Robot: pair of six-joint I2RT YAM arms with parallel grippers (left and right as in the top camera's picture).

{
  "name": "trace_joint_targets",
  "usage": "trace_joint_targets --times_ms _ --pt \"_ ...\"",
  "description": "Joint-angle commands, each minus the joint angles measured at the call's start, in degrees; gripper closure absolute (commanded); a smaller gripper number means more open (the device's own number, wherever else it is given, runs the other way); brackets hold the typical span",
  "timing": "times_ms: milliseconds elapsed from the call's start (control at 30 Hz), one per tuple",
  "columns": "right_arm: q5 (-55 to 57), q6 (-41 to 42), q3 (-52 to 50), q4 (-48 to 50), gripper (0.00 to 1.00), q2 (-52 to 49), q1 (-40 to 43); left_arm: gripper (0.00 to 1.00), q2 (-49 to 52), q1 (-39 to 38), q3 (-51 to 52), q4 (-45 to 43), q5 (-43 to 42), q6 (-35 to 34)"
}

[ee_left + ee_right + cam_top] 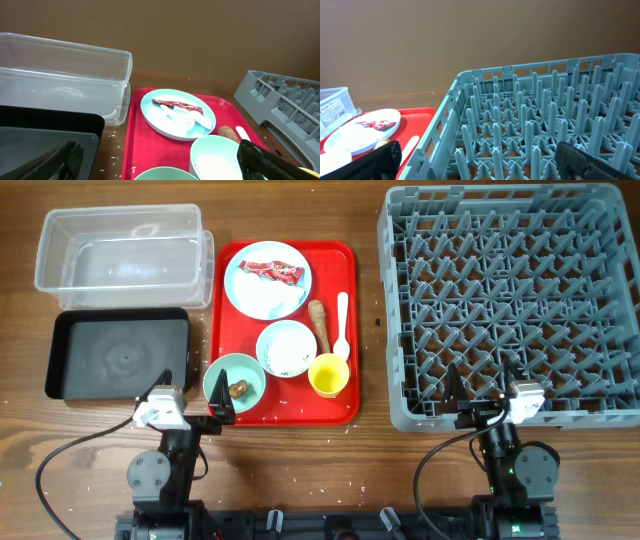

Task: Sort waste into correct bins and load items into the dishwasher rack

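The left fingers (55, 161), at the near edge of the red tray (332, 265), and the right fingers (592, 161), at the rack (600, 418), both gape wide, holding nothing. The red wrapper (272, 272) lies on the pale-blue plate (236, 288) at the tray's far end, ahead of the left fingers, long axis crosswise; the left arm looks nearer

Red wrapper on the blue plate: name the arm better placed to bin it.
Left. The left gripper hangs at the red tray holding the wrapper, beside the black tray; the right gripper is over the rack.
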State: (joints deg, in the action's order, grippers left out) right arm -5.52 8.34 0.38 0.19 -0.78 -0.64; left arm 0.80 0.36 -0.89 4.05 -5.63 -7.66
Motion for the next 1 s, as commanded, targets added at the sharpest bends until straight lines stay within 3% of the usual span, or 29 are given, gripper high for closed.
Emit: trace_joint_targets --times_ms 0,800,967 --pt "0.35 0.68 -0.09 0.15 0.00 0.35 -0.13 0.00 -0.63 -0.22 0.52 0.00 0.74 -0.46" --pt "0.31 0.90 -0.09 0.24 0.00 0.35 -0.13 0.00 -0.63 -0.22 0.52 0.00 0.74 -0.46" --pt "0.33 7.85 -0.09 0.24 0.00 0.31 -0.13 0.00 -0.63 -0.22 0.52 0.00 0.74 -0.46"
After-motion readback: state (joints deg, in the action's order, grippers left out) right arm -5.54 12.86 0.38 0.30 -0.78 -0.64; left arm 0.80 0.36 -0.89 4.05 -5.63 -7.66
